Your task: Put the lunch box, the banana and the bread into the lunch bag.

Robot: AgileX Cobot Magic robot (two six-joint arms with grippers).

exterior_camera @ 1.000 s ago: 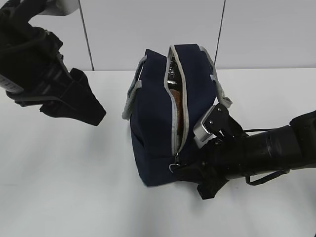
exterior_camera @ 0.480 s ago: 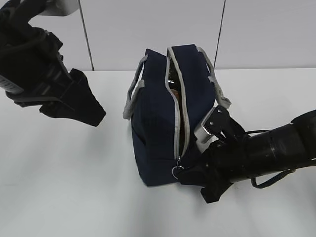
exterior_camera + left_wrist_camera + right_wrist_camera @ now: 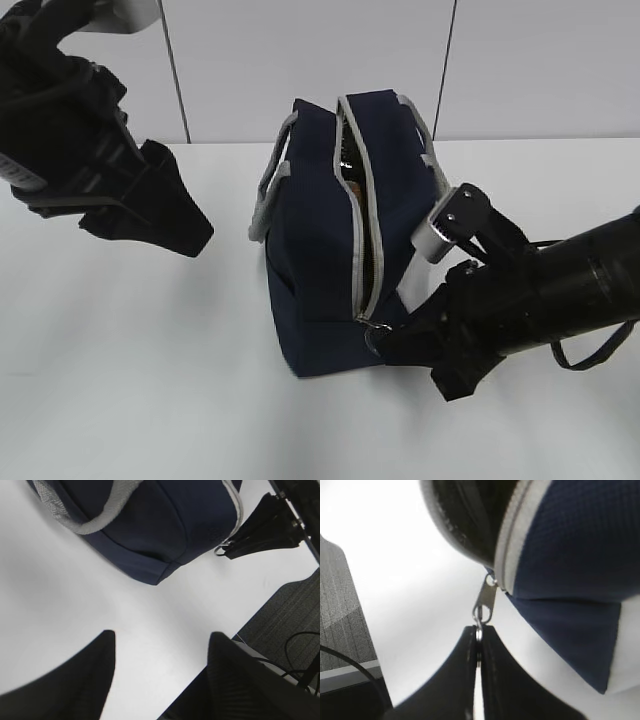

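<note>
2 Grippers, 1 Clamped on the Zipper Ring Pull

Right gripper (image 3: pixel 478 635): jaws closed on the ring pull (image 3: pixel 479 617) at the near end of the zipper (image 3: pixel 362 240). Lunch bag (image 3: pixel 320 250): upright on the white table (image 3: pixel 150 380), zipper parted along the top, brown contents visible inside. Left gripper (image 3: pixel 160 650): jaws spread wide, holding nothing, raised to the bag's left, well apart.

Matt woven navy cloth lunch bag (image 3: pixel 320 250), shiny metal ring pull (image 3: pixel 484 602), smooth white table (image 3: pixel 150 380).
</note>
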